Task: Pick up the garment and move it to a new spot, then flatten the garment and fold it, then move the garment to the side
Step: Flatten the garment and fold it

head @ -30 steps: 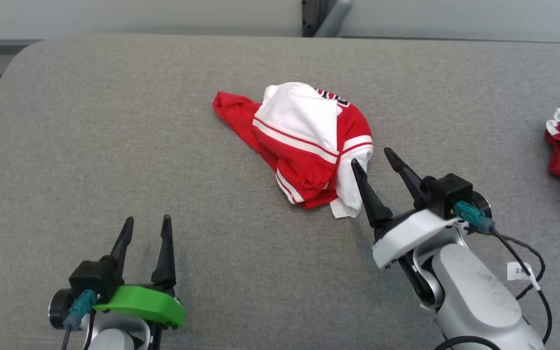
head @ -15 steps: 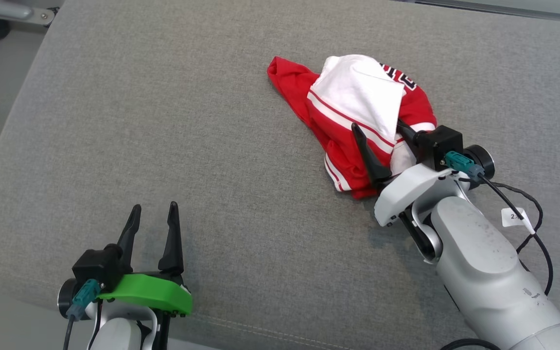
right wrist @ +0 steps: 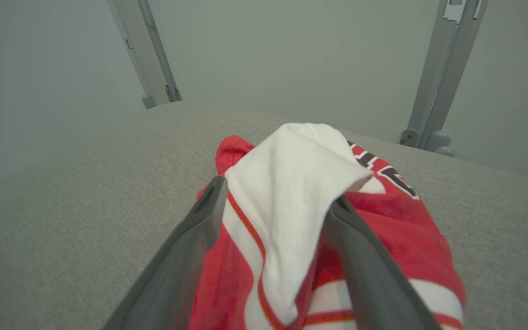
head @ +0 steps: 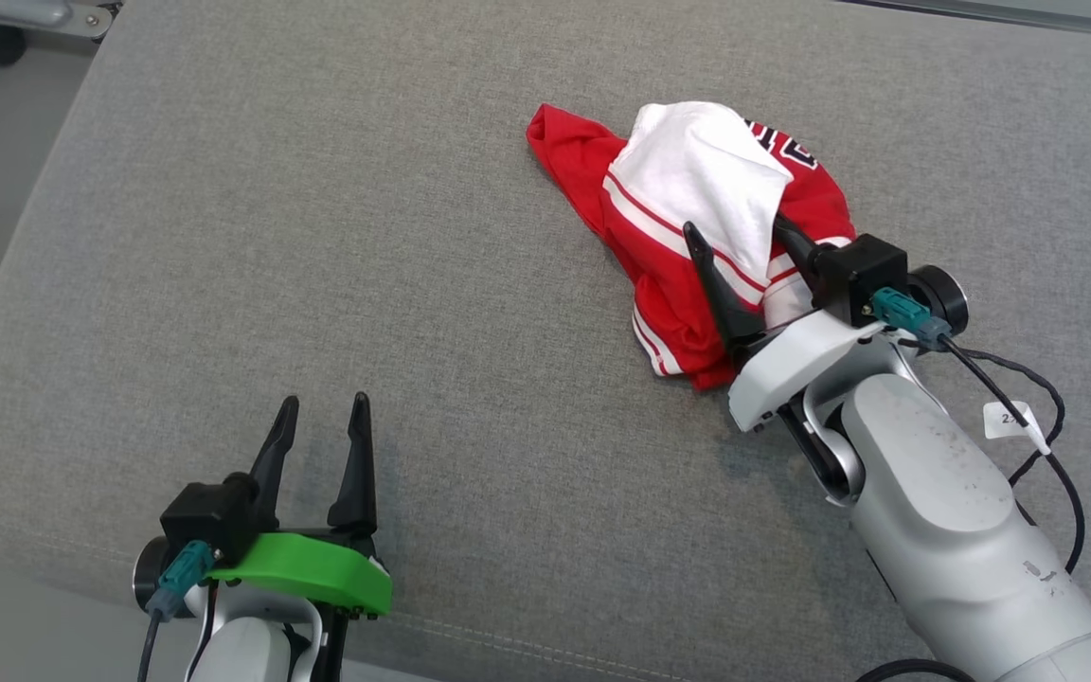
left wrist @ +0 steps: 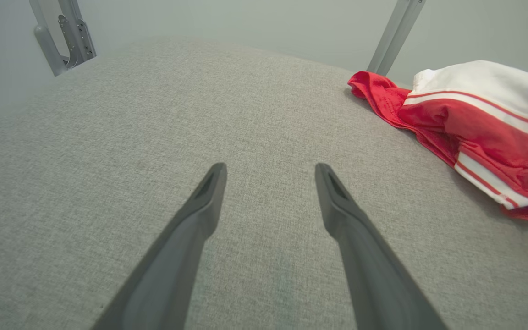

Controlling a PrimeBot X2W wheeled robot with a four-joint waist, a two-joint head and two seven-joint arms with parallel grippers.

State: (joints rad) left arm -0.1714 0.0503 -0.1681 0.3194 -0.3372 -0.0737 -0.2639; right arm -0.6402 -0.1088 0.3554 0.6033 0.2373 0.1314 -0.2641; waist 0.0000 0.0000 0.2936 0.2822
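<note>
The right end effector [head: 735,225], fingers apart astride the garment [head: 688,180] (loosely heaped), may nip only its white flap.

Garment [head: 688,180]: near right corner hidden behind right gripper [head: 735,229]; tip of its right-hand finger tucked under white fold, whether it touches cloth beneath unclear. Dark lettering [head: 785,144] partly covered by fold, unreadable. Left wrist view: garment cut off by right edge. Cable tag [head: 1010,418]: print too small to read. Right forearm [head: 962,530] cut by bottom edge.
</note>
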